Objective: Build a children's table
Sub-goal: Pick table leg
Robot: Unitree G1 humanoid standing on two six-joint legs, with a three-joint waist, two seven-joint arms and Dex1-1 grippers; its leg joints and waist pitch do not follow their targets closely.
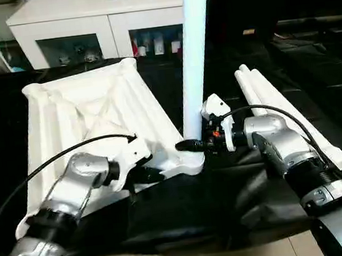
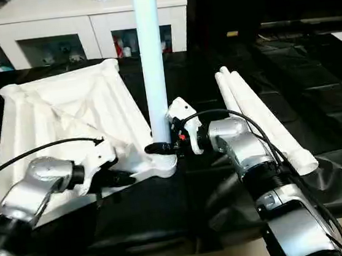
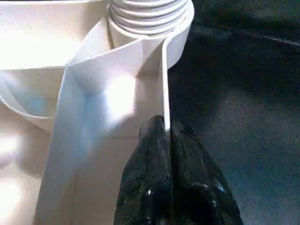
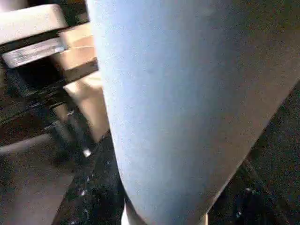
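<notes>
Listing what we hold and where it may fail: table top (image 1: 90,122), upside down on the black-covered bench (image 1: 41,235), ribbed underside up, left of centre in the head view; left gripper (image 3: 166,136), fingers pressed together on the thin rim wall beside the near corner socket (image 3: 180,35); upright leg (image 1: 194,57), standing in that socket at mid-frame, ringed end visible at the socket mouth; right gripper (image 1: 192,144), fingers clasped around the leg's base; spare legs (image 1: 280,106), lying side by side at right of frame, apart from the top. Risks, as we judge them: leg not fully seated, so letting go early could tip it; hard twisting could skew the top if the rim pinch slips; sideways force may jam the ringed end crooked.
</notes>
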